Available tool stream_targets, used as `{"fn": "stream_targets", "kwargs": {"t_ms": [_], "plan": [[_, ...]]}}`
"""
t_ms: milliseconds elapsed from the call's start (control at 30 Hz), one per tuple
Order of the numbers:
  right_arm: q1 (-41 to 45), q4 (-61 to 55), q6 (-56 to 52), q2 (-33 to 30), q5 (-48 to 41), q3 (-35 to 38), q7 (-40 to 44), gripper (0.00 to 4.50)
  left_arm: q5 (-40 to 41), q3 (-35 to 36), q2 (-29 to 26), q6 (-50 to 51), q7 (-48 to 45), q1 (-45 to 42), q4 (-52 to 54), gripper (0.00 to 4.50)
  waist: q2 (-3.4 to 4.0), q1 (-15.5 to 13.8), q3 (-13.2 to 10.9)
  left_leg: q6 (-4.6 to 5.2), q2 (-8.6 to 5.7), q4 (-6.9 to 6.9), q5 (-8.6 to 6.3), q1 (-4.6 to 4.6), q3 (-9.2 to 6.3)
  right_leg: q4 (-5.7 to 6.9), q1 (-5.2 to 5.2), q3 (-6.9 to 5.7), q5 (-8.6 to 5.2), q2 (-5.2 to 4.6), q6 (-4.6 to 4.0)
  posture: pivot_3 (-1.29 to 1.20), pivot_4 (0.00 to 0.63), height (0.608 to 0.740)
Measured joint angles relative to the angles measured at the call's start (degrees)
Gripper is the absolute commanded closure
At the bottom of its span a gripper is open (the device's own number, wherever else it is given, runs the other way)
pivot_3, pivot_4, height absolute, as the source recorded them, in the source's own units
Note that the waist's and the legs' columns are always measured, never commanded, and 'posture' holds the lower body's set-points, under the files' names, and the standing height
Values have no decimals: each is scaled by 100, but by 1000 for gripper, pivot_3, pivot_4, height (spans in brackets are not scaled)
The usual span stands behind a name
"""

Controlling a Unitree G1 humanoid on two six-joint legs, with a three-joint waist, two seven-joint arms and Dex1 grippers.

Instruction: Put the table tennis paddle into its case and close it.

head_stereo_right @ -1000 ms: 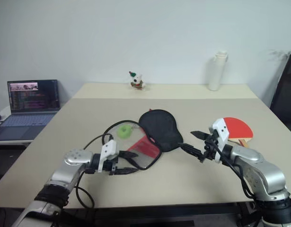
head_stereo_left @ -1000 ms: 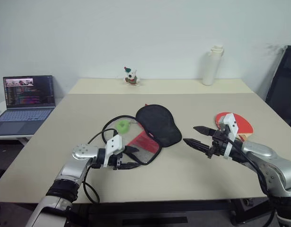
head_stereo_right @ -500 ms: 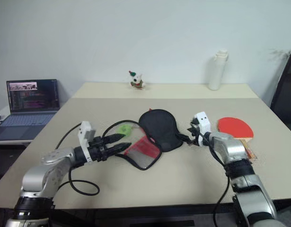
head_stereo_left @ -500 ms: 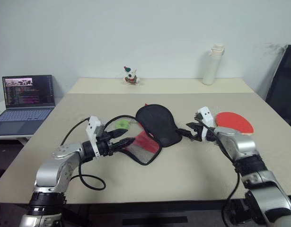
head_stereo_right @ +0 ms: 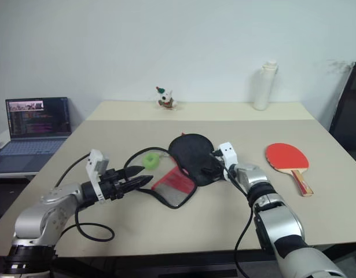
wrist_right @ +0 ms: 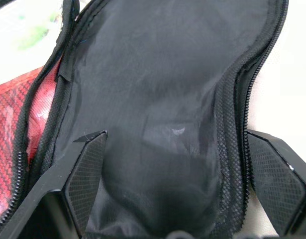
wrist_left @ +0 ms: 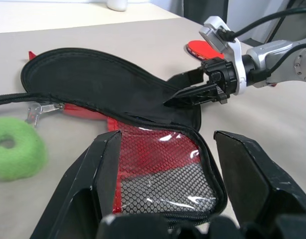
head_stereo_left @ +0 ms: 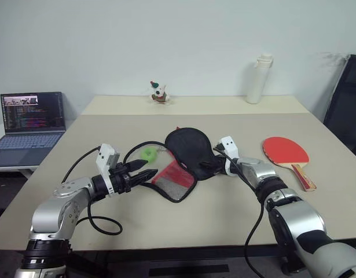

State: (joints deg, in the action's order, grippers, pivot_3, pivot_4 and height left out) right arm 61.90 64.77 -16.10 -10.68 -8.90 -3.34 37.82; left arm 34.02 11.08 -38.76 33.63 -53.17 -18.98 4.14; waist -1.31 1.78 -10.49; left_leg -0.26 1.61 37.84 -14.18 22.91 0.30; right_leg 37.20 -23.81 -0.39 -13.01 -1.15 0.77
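The case [head_stereo_left: 192, 150] lies unzipped at mid-table, its black half laid open beside the red half with the mesh pocket [head_stereo_left: 173, 178]. A green ring [head_stereo_left: 149, 153] lies within its black rim on the left. My left gripper [head_stereo_left: 144, 170] is open, pointing at the mesh end; its fingers [wrist_left: 108, 169] stand on either side of that end. My right gripper [head_stereo_left: 208, 167] is open at the black half's near edge, with the black lining [wrist_right: 162, 99] between its fingers [wrist_right: 85, 169]. To the right the table tennis paddle [head_stereo_left: 286, 152] lies flat, red face up.
A laptop [head_stereo_left: 28, 119] stands open on a side desk at the left. At the table's far edge are a small toy figure [head_stereo_left: 159, 92] and a white bottle [head_stereo_left: 255, 79]. A black chair [head_stereo_left: 347, 104] is at the right.
My right gripper has swung left from beside the paddle to the case's black half. My left gripper has lifted, rolled and drawn back left from the mesh end.
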Motion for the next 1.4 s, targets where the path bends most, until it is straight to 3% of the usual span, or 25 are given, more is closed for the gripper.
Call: {"fn": "stream_targets", "kwargs": {"t_ms": [67, 333, 433, 667, 967, 1200, 1400], "plan": [[15, 44, -8, 29, 2, 60, 52, 604, 69, 0, -114, 5, -127, 15, 75, 1257, 0, 6, 0, 0, 0, -1, 0, -1, 1, 1, 0, 0, 0, 0, -1, 0, 150, 740], [34, 169, -102, 93, 72, 278, 39, 3550, 103, 90, -476, -281, -623, -88, 2, 1257, 2, 4, -1, 0, -2, -1, 0, 1, 1, 2, -3, 0, -1, 0, -3, 0, 150, 740], [35, 175, -107, 167, 98, 334, -18, 4468, 96, 91, -479, -328, -640, -217, -40, 1257, 3, 8, -1, 0, -1, -2, 0, 1, 4, 1, -4, 1, -2, 0, -3, 0, 150, 740], [99, 154, -83, 338, 101, 478, -359, 4468, 76, 78, -479, -397, -654, -275, -52, 1257, 3, 11, -2, 0, 0, -3, 0, 4, 9, 8, -16, 6, -1, 0, -3, 0, 150, 740], [339, -792, -474, 347, -535, 1625, -2099, 4468, -18, -279, -478, -487, -990, -334, -33, 1257, 5, -19, -3, -2, -3, -3, -1, 14, 11, 14, -25, 10, -2, -2, -4, 0, 150, 740], [-905, -2572, -1876, 221, -929, 2184, -3215, 4468, -149, -555, -477, -613, -1284, -614, -91, 1257, 5, -22, -3, -1, -4, -6, -1, 19, 13, 12, -29, 12, -2, -2, -4, 0, 150, 740], [-1926, -4625, -3240, 633, -1419, 2719, -4322, 4468, -289, -851, -475, -775, -1729, -969, -312, 1257, 7, 7, -5, -1, -1, -6, -1, 17, 16, 17, -33, 15, -3, 3, -2, 0, 150, 740]]}}
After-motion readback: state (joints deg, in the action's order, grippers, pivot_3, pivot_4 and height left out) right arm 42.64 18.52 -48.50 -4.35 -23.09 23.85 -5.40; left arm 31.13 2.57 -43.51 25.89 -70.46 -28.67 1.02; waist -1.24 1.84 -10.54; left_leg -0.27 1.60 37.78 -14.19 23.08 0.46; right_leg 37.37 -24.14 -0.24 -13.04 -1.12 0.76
